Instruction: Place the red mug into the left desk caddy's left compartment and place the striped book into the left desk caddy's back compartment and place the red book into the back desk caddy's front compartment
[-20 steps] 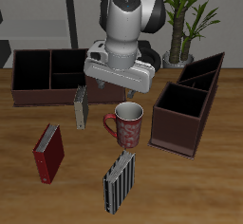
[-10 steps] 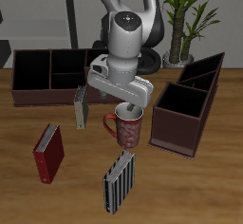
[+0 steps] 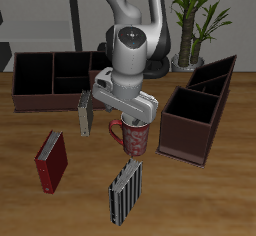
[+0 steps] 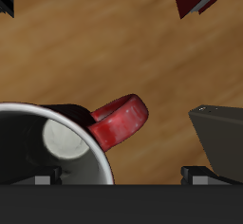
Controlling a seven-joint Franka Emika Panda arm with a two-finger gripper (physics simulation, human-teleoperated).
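Dropped right down onto the mug [image 3: 134, 135] now, the gripper [image 3: 127, 117] has its fingers spread around the rim, nothing gripped yet. Mug's upright between the books and the caddy [image 3: 192, 115]. If it closes off-centre, the rim could slip and tip it.

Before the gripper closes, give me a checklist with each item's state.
1. Gripper down at the mug: ok.
2. Mug upright: ok.
3. Rim between the fingers: cannot tell; the wrist view shows one finger over the opening, the other outside the rim.
4. Handle clear of the fingers: ok.
5. Striped book clear of the mug: ok.
6. Left caddy compartments free: ok.
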